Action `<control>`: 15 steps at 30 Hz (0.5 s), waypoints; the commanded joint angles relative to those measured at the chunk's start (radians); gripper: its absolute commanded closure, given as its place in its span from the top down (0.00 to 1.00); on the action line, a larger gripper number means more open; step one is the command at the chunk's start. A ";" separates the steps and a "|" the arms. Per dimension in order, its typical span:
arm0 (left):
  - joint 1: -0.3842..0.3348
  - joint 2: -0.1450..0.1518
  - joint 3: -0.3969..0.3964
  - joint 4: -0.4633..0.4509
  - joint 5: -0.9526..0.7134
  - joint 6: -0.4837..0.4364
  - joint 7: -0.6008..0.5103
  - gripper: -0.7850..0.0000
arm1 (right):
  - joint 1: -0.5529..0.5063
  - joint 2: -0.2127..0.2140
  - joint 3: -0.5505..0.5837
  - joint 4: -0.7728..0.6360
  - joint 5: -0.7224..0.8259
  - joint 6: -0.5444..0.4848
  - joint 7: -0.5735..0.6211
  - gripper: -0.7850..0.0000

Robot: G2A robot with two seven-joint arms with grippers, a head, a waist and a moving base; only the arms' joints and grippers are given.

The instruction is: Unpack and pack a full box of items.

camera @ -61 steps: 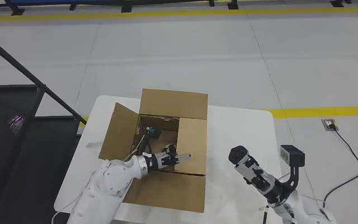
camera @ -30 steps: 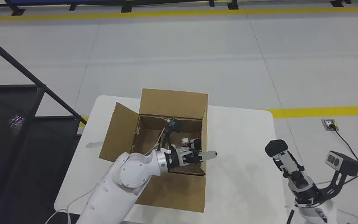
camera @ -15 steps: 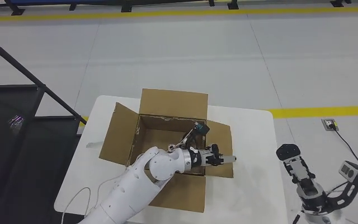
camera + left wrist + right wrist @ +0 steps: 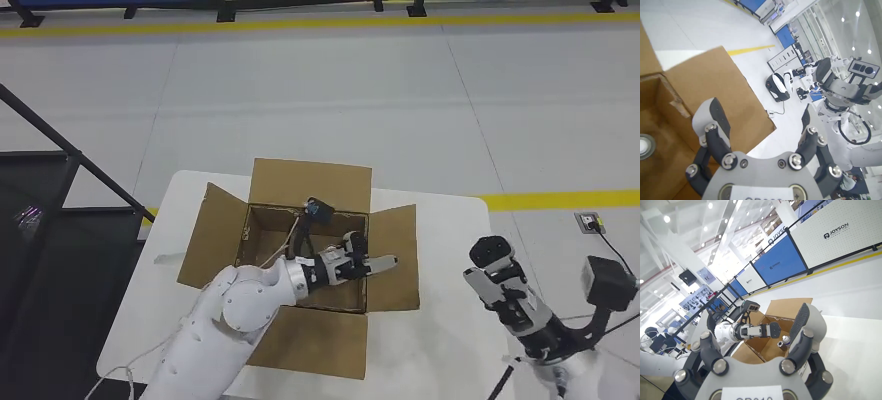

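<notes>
**Right flap swung open, box ready for unpacking**

Over the last two seconds the right flap (image 4: 393, 258) of the brown cardboard box (image 4: 310, 185) goes from folded across the opening to spread out over the white tabletop (image 4: 440, 220). The left claw (image 4: 375, 265) that pushed it is now back over the box's right wall, its fingers apart and empty. The right claw (image 4: 487, 250), also apart and empty, is back above the tabletop, well to the right of the box. With all four flaps out, unpacking can probably begin. The left arm hides much of the box's inside from above. The right wrist view shows a small silver-capped bottle (image 4: 785, 339) and a brown dark-capped bottle (image 4: 780, 344) standing inside. Any other contents cannot be made out.
</notes>
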 commanded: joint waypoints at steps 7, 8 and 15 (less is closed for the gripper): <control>0.306 0.070 -0.454 -0.298 -0.052 -0.021 -0.019 1.00 | 0.341 0.009 -0.261 0.049 -0.210 0.145 0.268 1.00; 0.341 0.075 -0.509 -0.316 -0.070 -0.033 -0.018 1.00 | 0.391 0.008 -0.309 0.077 -0.230 0.162 0.300 1.00; 0.562 0.095 -0.825 -0.345 -0.182 -0.110 0.015 1.00 | 0.722 -0.028 -0.650 0.360 -0.362 0.281 0.467 1.00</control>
